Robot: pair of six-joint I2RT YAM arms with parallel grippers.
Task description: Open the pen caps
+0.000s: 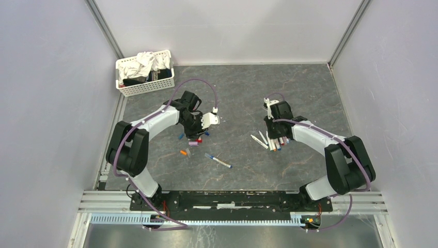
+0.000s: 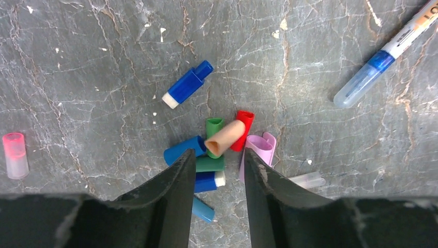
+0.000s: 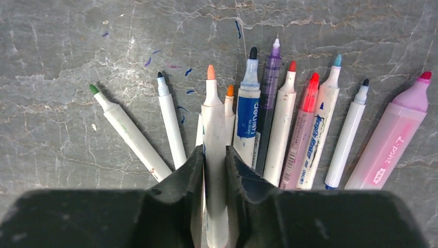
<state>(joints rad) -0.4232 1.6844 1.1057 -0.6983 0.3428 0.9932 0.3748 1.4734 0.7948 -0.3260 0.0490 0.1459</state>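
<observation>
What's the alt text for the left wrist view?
The left gripper hangs open and empty over a heap of loose pen caps in blue, green, red, peach and lilac on a grey marbled table. One blue cap lies apart beyond the heap, a pink cap at the far left, and a blue pen at the upper right.

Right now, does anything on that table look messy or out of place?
Yes. Small blue ink streaks mark the table beside the uncapped pens' tips, and one pen lies alone mid-table, apparently still capped.
</observation>
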